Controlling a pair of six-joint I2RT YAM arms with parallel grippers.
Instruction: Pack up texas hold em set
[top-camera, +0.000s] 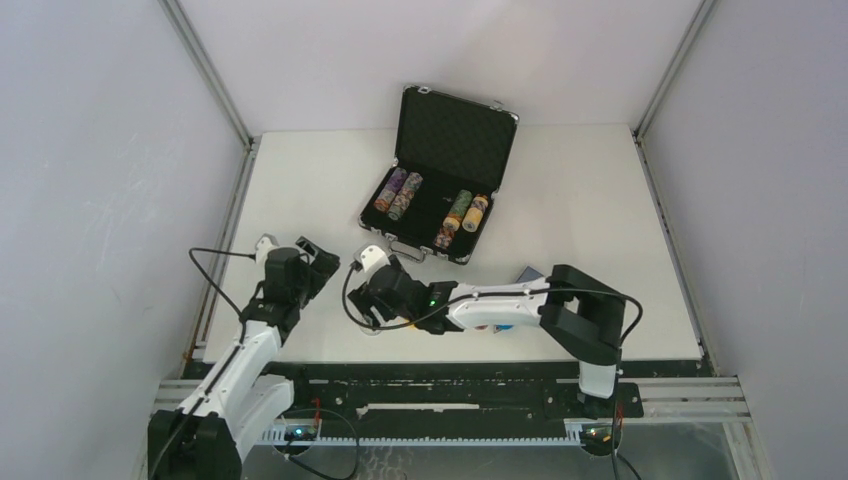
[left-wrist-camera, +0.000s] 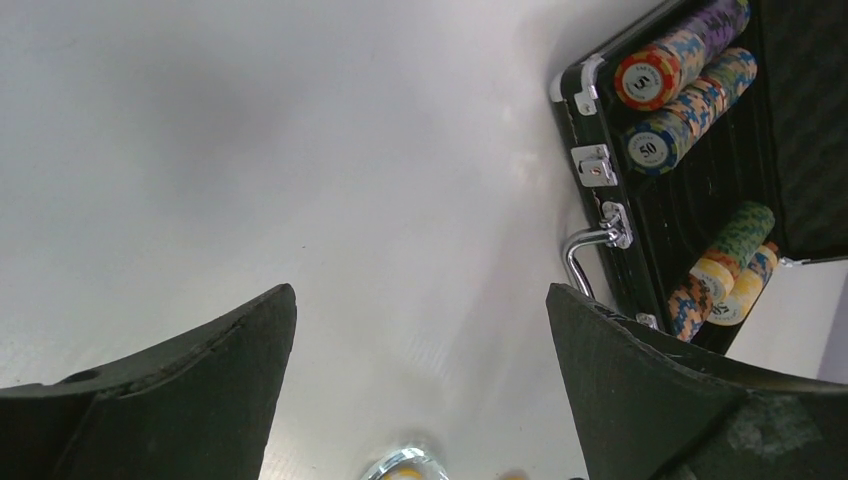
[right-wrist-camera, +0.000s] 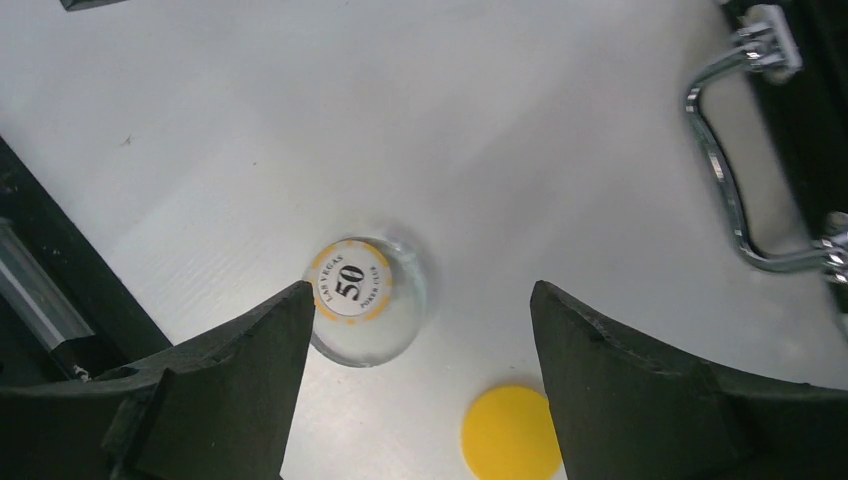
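The black briefcase with silver edges stands open at the back centre, with rolls of multicoloured chips in its tray. It also shows in the left wrist view with chip rolls. My right gripper is open and empty, low over the table near the case handle. A clear token holding a "50" chip lies by its left finger, and a yellow token by its right finger. My left gripper is open and empty, left of the case. The clear token's edge shows below it.
A bluish flat object lies right of the case's front, partly behind the right arm. Red and yellow bits show under that arm. Grey walls enclose the white table; a black rail runs along the near edge.
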